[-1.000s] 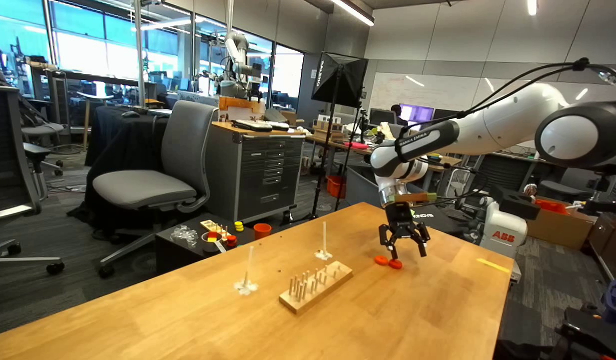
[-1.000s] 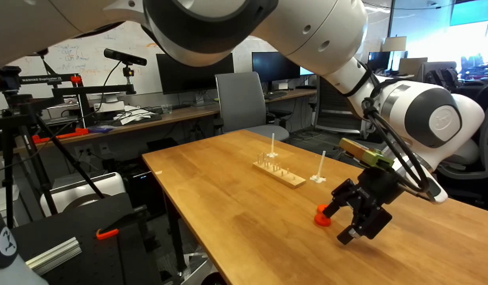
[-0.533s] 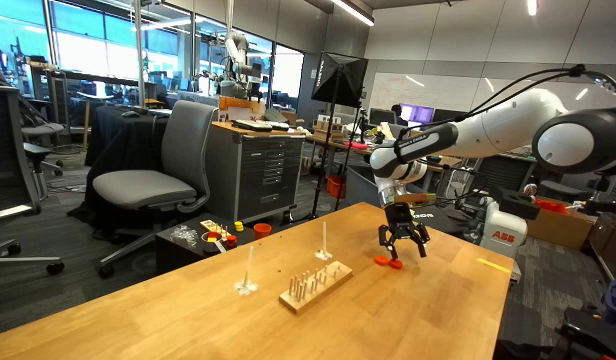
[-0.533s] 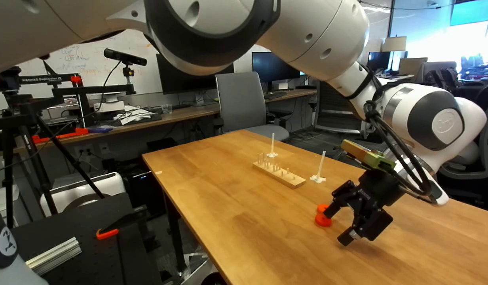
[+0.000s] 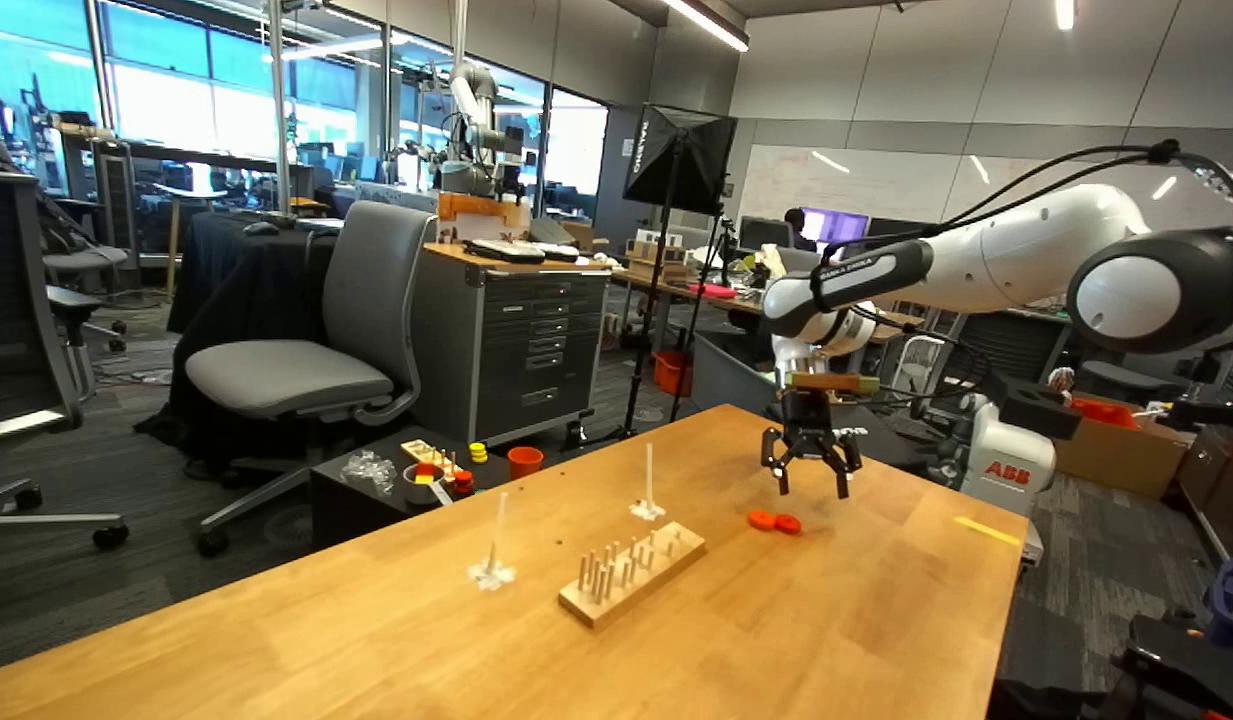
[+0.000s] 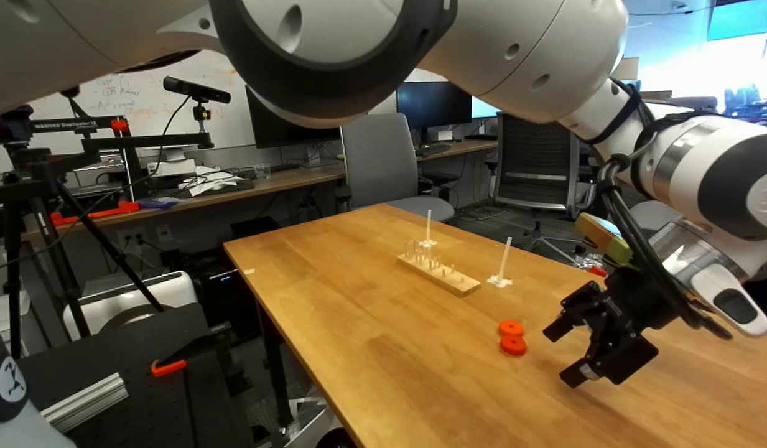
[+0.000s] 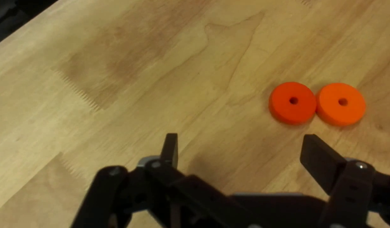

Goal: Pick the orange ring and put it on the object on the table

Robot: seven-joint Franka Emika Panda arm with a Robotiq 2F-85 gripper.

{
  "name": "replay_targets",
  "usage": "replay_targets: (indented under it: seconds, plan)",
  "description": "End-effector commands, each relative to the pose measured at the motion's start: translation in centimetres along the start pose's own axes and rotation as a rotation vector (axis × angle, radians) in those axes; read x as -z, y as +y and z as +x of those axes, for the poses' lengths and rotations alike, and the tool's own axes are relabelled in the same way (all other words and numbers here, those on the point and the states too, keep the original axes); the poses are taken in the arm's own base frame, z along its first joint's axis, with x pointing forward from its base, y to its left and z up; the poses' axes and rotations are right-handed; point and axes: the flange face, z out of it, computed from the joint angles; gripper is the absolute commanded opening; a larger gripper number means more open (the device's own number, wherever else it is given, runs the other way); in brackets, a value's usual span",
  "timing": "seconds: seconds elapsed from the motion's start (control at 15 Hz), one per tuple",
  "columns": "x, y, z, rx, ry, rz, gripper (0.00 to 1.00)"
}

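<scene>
Evidently nothing is gripped: the gripper (image 7: 240,136) hangs over the table (image 6: 333,298) with its two fingers (image 7: 321,161) well apart and nothing held between them, a spread that would suit taking a disc by its rim. The orange ring (image 7: 340,112) lies flat on the table, near the gripper but outside its grasp, hole facing up, which is the right way round for threading onto a peg. Its edge touches the red piece (image 7: 291,110), so that side leaves no room for a finger; a pinch across the free flanks looks the sounder choice, and the gripper would probably need to shift sideways first, since the red piece sits closer to its line. In both exterior views the wooden board (image 6: 448,279) rests well apart from the pair, on the orange ring's side, its pegs (image 5: 582,572) standing upright, presumably to take such pieces. How high the fingers stand above the table is hard to judge.
</scene>
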Motion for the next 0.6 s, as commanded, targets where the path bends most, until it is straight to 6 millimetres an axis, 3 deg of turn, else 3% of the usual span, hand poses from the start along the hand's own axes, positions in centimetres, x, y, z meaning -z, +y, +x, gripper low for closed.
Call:
replay_targets:
  seconds: [0.0, 0.27, 0.53]
  plan:
    - [2.2, 1.5, 0.8, -0.051, -0.003, 0.088, 1.0]
    - [3.3, 1.5, -0.8, 0.03, -0.003, 0.022, 1.0]
    - [3.9, -1.0, -3.3, 0.158, 0.037, -0.101, 1.0]
